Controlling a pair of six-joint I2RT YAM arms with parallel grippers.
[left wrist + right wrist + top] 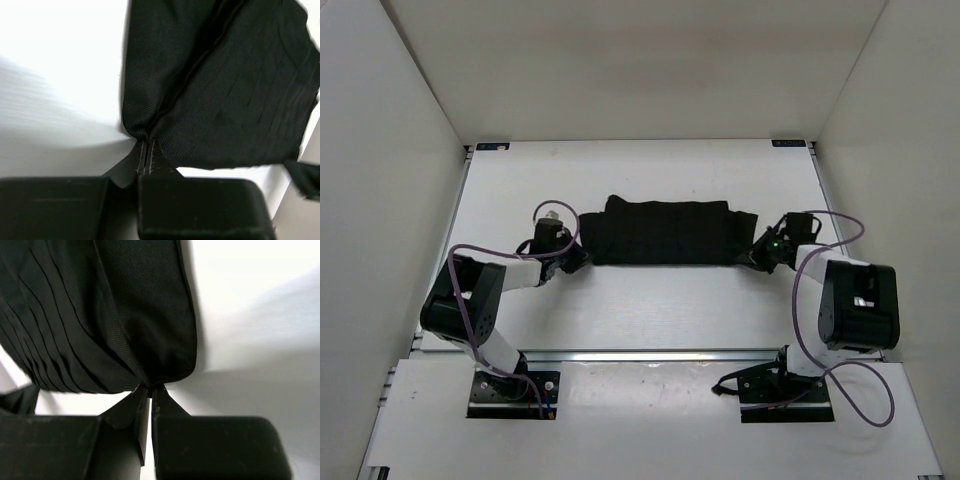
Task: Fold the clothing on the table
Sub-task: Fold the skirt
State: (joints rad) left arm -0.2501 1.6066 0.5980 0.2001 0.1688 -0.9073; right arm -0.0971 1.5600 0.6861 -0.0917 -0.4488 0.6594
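- The left base plate [513, 392] and right base plate [785, 395], both flat black metal, are sitting bolted at the near edge of the table [640, 310], with a bright metal rail [650, 355] running just beyond them.
- Thin purple cables [470, 250] are looping in soft arcs around both arms.
- The left arm [470, 300] and right arm [855, 305], built of blocky black housings and white links, are bending inward towards the table's middle.
- The left gripper [146, 150] is clenching: its flat matte black fingers are meeting at wedge-shaped tips and pinching the near left corner of the clothing [220, 100], where the cloth is gathering into a tight point.
- The right gripper [150, 392] is likewise clamping, its tapered tips pressing together on the near right corner of the clothing, with the fabric bulging in a rounded fold just above them.
- The clothing, a soft black fabric with a fine diagonal twill weave and narrow parallel pleats, is lying as a wide, shallow band across the middle of the table, its long side running parallel to the near edge, well apart from the far edge and both side edges.
- A small flap of fabric is sticking out at its right end.
- The table surface is showing smooth, matte white, and two small dark brackets [492, 146] are sitting at its far corners.
- Plain white walls [640, 70] are enclosing the table on three sides.
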